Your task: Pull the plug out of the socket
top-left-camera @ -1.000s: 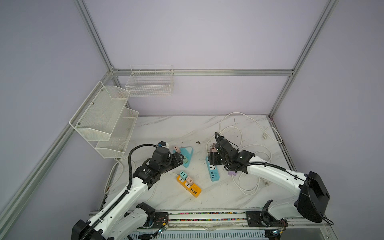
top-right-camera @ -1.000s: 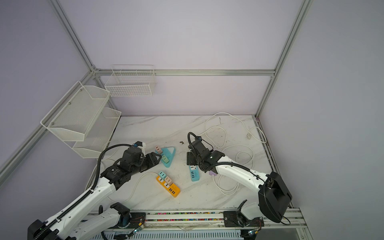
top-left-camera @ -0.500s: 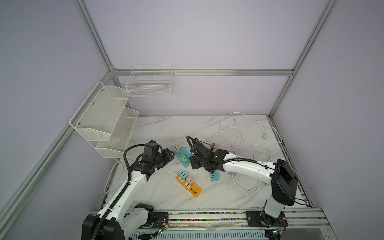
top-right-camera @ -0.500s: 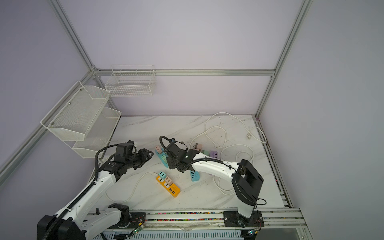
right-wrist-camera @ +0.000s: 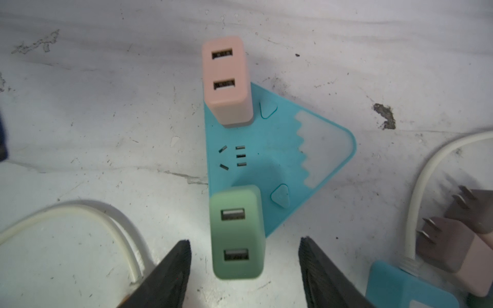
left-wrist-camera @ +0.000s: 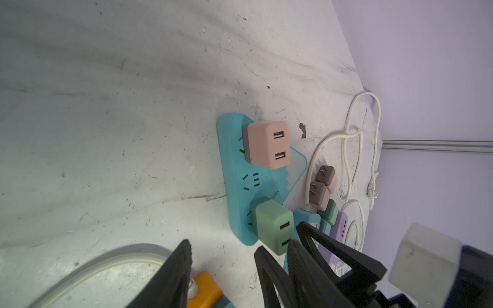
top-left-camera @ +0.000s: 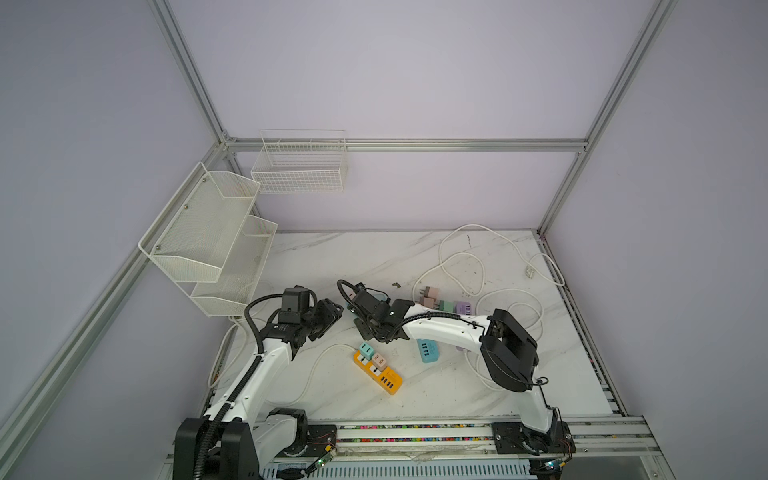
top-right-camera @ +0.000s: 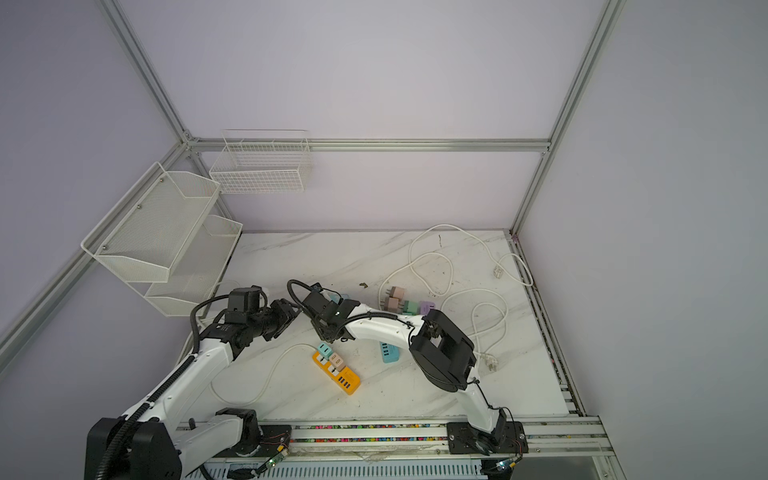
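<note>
A teal triangular socket (right-wrist-camera: pixel 266 152) lies flat on the marble table. It carries a pink plug (right-wrist-camera: pixel 226 80) at one end and a green plug (right-wrist-camera: pixel 236 232) at the other. My right gripper (right-wrist-camera: pixel 244 244) hangs open over the green plug, one finger on each side, neither touching it. In both top views this gripper (top-left-camera: pixel 371 332) covers most of the socket. My left gripper (left-wrist-camera: pixel 223 246) is open and empty, a short way left of the socket (left-wrist-camera: pixel 234 181), and it shows in a top view (top-left-camera: pixel 332 313) too.
An orange power strip (top-left-camera: pixel 377 368) with two plugs lies nearer the front. A teal strip (top-left-camera: pixel 428 351), loose plugs (top-left-camera: pixel 430 297), a purple strip (top-left-camera: pixel 463 307) and white cords (top-left-camera: pixel 461 257) lie to the right. Wire baskets (top-left-camera: pixel 208 241) hang on the left wall.
My right arm has swung left from the teal strip to above the triangular socket, with its jaws slightly narrower. My left gripper has drawn back left off the socket.
</note>
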Controlling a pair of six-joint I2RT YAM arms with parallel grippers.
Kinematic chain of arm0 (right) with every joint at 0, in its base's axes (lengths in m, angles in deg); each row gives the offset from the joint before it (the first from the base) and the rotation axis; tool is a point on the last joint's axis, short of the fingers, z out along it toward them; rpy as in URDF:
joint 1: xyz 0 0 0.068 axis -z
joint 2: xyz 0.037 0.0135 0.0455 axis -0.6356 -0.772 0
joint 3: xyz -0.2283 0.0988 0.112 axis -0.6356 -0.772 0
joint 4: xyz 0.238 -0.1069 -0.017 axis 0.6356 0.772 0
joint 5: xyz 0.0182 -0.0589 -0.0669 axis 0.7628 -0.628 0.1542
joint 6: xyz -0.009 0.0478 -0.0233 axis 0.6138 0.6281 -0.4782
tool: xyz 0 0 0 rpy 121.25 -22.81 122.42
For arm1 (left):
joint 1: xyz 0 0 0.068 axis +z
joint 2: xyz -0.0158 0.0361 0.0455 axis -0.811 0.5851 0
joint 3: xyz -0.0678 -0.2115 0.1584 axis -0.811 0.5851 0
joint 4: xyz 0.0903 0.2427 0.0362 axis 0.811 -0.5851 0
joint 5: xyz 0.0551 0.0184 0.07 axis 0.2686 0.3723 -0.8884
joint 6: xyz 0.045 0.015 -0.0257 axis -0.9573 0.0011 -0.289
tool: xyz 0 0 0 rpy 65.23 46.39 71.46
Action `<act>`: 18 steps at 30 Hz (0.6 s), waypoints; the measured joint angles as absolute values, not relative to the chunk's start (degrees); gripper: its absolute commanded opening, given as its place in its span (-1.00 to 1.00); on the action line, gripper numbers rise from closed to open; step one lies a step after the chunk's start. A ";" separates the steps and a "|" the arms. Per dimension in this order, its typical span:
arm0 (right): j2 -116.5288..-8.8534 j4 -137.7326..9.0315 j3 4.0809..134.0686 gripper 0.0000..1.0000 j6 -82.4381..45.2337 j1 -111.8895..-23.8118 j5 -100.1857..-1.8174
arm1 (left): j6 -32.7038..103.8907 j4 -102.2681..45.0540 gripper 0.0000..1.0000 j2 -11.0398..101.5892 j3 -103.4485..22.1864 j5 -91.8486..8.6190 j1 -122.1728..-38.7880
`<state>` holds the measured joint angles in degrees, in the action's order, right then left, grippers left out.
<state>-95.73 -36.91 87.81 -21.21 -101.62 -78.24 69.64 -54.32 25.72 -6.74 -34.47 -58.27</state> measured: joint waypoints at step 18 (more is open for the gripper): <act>-100.27 -36.98 90.45 -0.17 -24.23 -101.09 -79.47 | 71.96 -50.89 0.16 27.66 -6.08 -33.62 -56.82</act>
<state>-100.27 -36.98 90.45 -24.23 -101.09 -79.47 71.96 -50.89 27.66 -6.08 -33.62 -56.82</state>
